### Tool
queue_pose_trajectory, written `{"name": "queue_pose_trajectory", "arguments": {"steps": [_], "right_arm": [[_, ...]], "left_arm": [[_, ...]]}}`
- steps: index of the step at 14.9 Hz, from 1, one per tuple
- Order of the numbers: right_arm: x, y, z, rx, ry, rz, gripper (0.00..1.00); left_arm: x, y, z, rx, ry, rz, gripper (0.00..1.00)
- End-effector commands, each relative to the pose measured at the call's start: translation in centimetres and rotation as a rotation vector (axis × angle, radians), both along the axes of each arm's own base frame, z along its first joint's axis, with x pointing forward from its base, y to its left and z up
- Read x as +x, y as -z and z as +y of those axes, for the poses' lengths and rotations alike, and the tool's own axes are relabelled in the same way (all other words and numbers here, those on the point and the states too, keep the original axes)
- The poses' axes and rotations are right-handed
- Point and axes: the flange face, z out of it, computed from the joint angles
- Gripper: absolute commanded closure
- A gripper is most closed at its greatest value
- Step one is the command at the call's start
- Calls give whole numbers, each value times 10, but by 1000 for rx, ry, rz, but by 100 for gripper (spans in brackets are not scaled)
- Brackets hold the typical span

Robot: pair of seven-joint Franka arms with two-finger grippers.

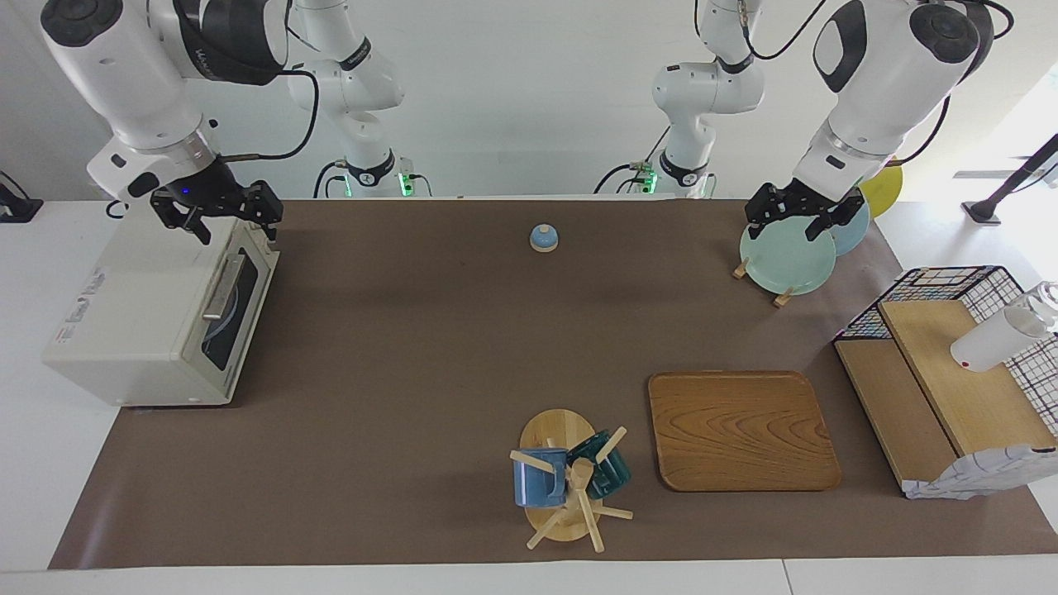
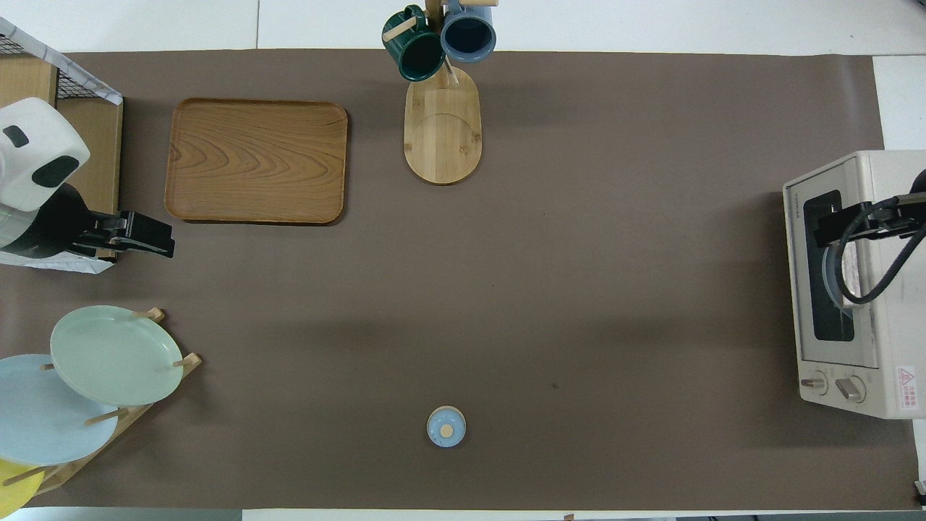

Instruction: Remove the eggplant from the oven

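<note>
- Oven (image 1: 157, 318) first: boxy cream-white toaster oven with a dark glass door and a metal bar handle, standing at the right arm's end of the bench (image 1: 397, 347), which is covered with a brown mat. Its door is shut, and its two knobs show in the overhead view.
- Eggplant: it cannot be made out in either view; only a pale rounded shape shows through the door glass.
- Right pincer (image 1: 219, 216) hangs over the top edge of the oven, above the door; its fingers stand apart, with nothing between them.
- Left pincer (image 1: 800, 216) hangs between the wooden tray and the pale green plate (image 1: 787, 260) standing in a wooden plate rack at the left arm's end; its fingers look apart and hold nothing.
- Light blue plate (image 2: 40, 416) stands in the same rack, nearer to the robots than the green one.
- Small blue round lid with a wooden knob (image 1: 544, 238) lies on the mat between the two arms, near the robots.
- Rectangular wooden tray (image 1: 741, 430) lies farther from the robots, toward the left arm's end.
- Wooden mug tree (image 1: 562, 483) stands just beside the tray, carrying a blue mug (image 1: 539, 478) and a dark green mug (image 1: 603, 467).
- Black wire basket with wooden boards (image 1: 950, 372) sits at the left arm's end of the bench.
</note>
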Motion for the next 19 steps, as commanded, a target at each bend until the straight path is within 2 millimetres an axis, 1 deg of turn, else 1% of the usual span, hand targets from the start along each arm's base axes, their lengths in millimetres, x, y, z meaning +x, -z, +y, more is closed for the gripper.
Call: {"name": "queue_pose_trajectory", "arguments": {"steps": [1,9,10,11,12,15,17,18,19], "right_arm": [[0,-3,2,23,14,-16,0],[2,-1,3,21,1,-37,0],[3,1,3,20,-3,-43,19],[2,6,3,12,-13,-41,74],[-2,8,2,7,-17,-37,100],[-10,26,-6,16,-53,-31,100],[-13,53,-8,13,-27,-43,100],[-15,65,-17,11,10,-45,100],[-18,72,-28,1,28,-35,100]], "left_arm": [[-5,-3,6,16,4,-4,0],[-5,-3,6,16,4,-4,0],[-5,-3,6,16,4,-4,0],[-5,-3,6,16,4,-4,0],[-5,-3,6,16,4,-4,0],[-6,-4,6,16,3,-6,0],[-5,-3,6,16,4,-4,0],[-6,-4,6,16,3,-6,0],[-5,-3,6,16,4,-4,0]]}}
